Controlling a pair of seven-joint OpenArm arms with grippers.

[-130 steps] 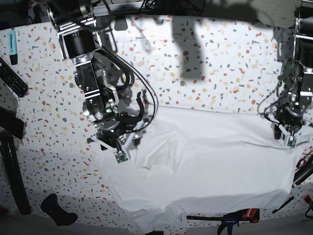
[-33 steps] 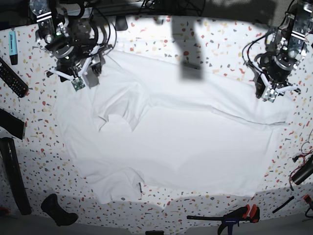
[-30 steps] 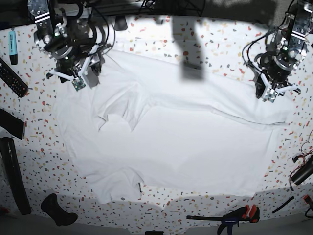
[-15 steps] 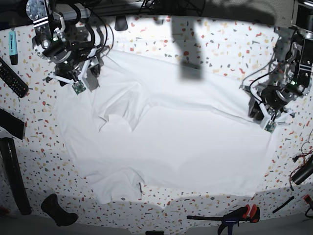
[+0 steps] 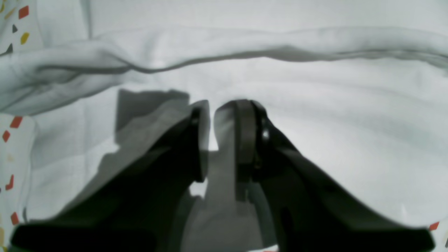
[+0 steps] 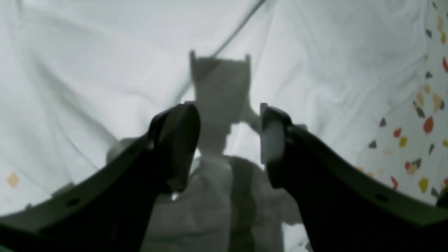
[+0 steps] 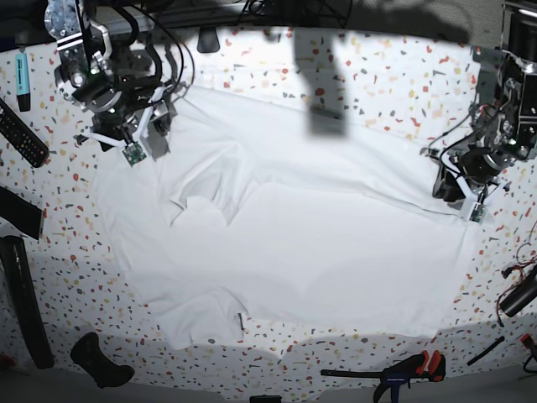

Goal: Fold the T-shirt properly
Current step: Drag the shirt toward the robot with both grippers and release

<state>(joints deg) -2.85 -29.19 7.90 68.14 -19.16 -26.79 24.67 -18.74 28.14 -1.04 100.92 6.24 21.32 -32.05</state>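
Observation:
The white T-shirt (image 7: 319, 243) lies spread out on the speckled table, collar (image 7: 197, 210) to the left and one sleeve (image 7: 205, 323) toward the front. My right gripper (image 7: 138, 153) hovers over the shirt's far left corner. In the right wrist view this gripper (image 6: 229, 140) is wide open above fabric (image 6: 105, 70), holding nothing. My left gripper (image 7: 466, 206) is low at the shirt's right edge. In the left wrist view its fingers (image 5: 212, 108) stand a narrow slit apart over cloth, just short of a raised fold (image 5: 245, 52), with no fabric pinched.
Speckled tabletop (image 7: 377, 75) shows behind the shirt. A remote (image 7: 21, 134) and a blue marker (image 7: 21, 80) lie at the left. A black clamp with red handles (image 7: 403, 369) and a black object (image 7: 96, 361) sit along the front edge; tools (image 7: 520, 294) sit at the right edge.
The left arm shifted but stayed low, near the shirt's right edge. The right arm rose a little and moved toward the back. Earlier the shirt was nearer the front.

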